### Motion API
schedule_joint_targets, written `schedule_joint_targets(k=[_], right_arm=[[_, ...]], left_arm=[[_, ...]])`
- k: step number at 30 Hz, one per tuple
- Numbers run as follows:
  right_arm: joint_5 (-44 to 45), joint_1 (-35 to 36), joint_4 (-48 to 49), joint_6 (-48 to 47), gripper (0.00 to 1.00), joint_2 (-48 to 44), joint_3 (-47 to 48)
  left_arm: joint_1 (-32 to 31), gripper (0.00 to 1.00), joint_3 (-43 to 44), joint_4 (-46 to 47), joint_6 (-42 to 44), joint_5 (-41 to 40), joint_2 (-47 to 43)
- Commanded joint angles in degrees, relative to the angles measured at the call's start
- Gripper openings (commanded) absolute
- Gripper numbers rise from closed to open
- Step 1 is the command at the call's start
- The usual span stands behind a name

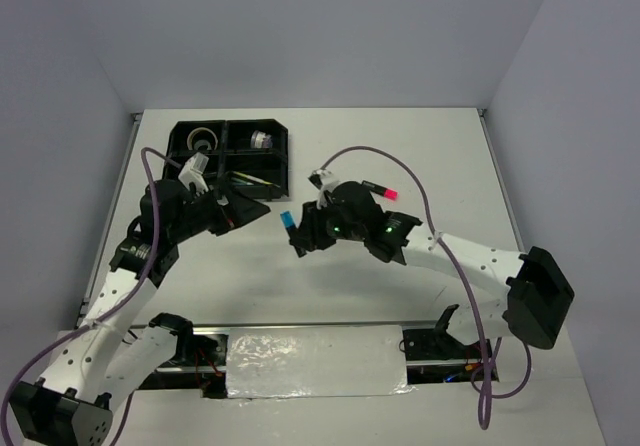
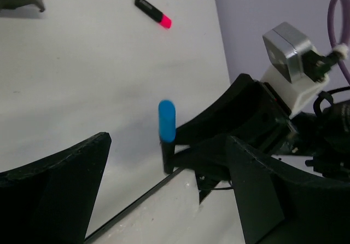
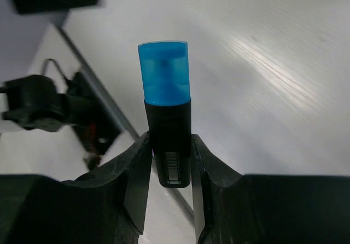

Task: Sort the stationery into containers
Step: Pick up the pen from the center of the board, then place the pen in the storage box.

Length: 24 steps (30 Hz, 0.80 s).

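Observation:
My right gripper [image 3: 169,151] is shut on a black marker with a blue end [image 3: 165,112] and holds it off the table, blue end up; in the top view the marker [image 1: 289,220] is at the table's middle. My left gripper [image 1: 258,212] is open and empty, just left of it. In the left wrist view the blue marker [image 2: 167,132] stands beyond the gap between my wide-open fingers [image 2: 60,189]. A pink-ended marker [image 1: 379,188] lies on the table behind the right arm. The black four-compartment tray [image 1: 228,149] holds two tape rolls [image 1: 200,140] [image 1: 262,138] and a yellow-green stick [image 1: 250,178].
The tray stands at the far left of the white table, behind my left gripper. The pink-ended marker also shows in the left wrist view [image 2: 153,11]. The right arm's wrist camera housing [image 2: 290,52] is close to my left gripper. The table's near edge carries a foil-covered strip [image 1: 315,361].

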Motion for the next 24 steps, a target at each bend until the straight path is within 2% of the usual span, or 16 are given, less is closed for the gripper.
schedule_joint_targets(k=[1,5,9,12,13,14,17,18,21,22,23,24], right_arm=[[2.8,5.0,6.2,3.5,0.07,2.8,7.6],[9.2,10.1,2.6,3.0,0.07,5.6,14.7],[10.5,11.6,3.7,3.5,0.08,6.5,16.9],[11.3,12.0,2.4,3.5,0.11,8.7,19.8],[11.3,12.0,1.7,3.7,0.12,9.4,21.3],[13.2,12.1,0.8,4.0,0.13,10.1,21.7],[14.2,11.8,0.0,4.4,0.26,12.5,23.7],[14.2,11.6,-0.2,4.3,0.32,13.0,24.1],[17.6,11.0,-2.3,4.0,0.99,12.9,24.6],[19.4,10.7,-3.7,4.2,1.0,10.9,23.0],[21.2,10.3,-3.9,4.5,1.0,9.3,21.6],[23.2,9.0,-4.0,5.3,1.0,7.7,18.1]], left_arm=[[-2.6,0.99,0.0,11.7,-6.2,1.8,1.0],[-3.3,0.93,2.1,6.7,-5.0,-2.2,3.0],[-3.3,0.85,1.6,4.5,-3.8,-3.8,4.1],[-3.3,0.5,0.3,6.2,-4.3,-2.4,4.0],[-3.2,0.3,0.4,6.0,-4.0,-2.6,4.2],[-3.3,0.22,1.2,5.3,-3.8,-3.1,4.3],[-3.2,0.0,3.4,2.4,-2.1,-5.8,4.9],[-3.3,0.0,4.1,1.6,-1.3,-6.8,5.4],[-2.8,0.0,8.6,-4.7,0.5,-16.4,8.1],[-2.3,0.0,10.2,-7.3,0.5,-24.8,9.5],[-1.1,0.0,13.4,-11.0,0.6,-27.8,11.0],[2.9,0.0,14.5,-11.7,0.4,-29.6,14.5]])
